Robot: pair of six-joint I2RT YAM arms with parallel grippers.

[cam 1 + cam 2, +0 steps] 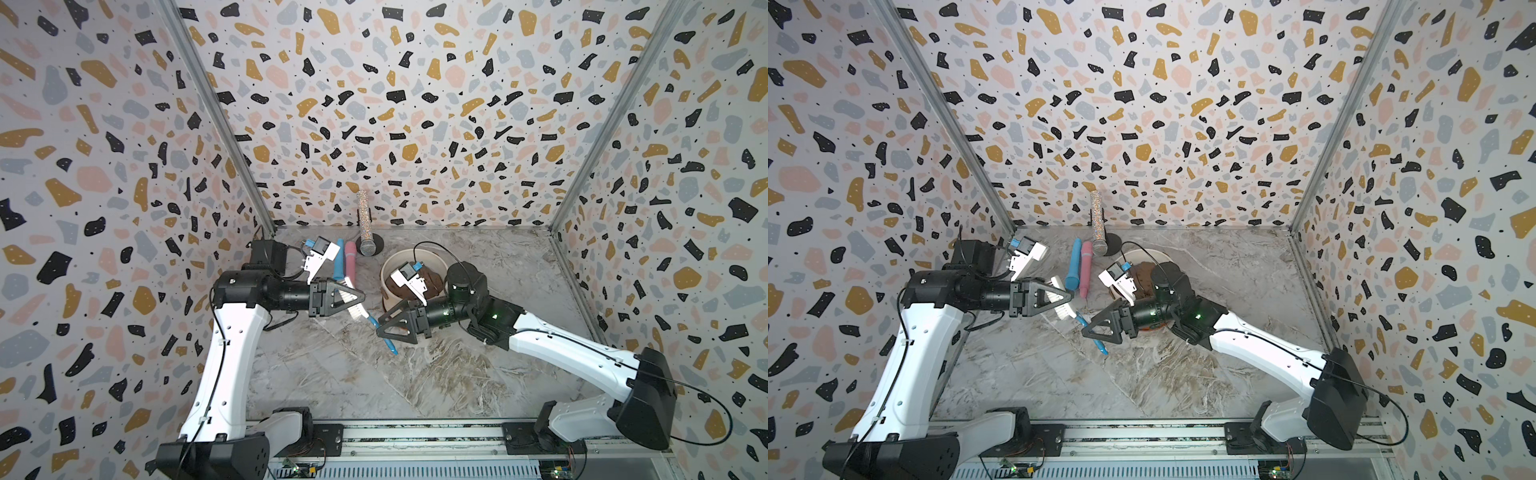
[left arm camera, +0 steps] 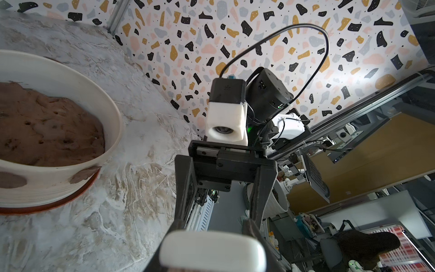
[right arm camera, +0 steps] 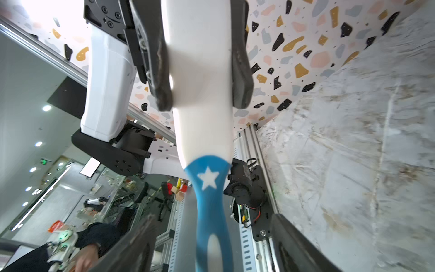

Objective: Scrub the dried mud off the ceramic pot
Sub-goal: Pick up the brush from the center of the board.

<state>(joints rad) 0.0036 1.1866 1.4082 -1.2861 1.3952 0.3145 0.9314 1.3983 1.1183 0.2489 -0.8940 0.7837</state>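
In both top views, mid-frame, the left gripper (image 1: 359, 300) is pinching the brush (image 1: 360, 311) by its head, and the right gripper (image 1: 378, 330) is spreading around its blue handle (image 1: 388, 345), just before the ceramic pot (image 1: 430, 255). The left wrist view is showing dried mud (image 2: 83, 174) clinging to the pot's outer wall. The right wrist view is showing the right jaws wide apart, clear of the handle.

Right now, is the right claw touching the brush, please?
Apart: the right wrist view shows gaps between the brush and both right claw fingers.
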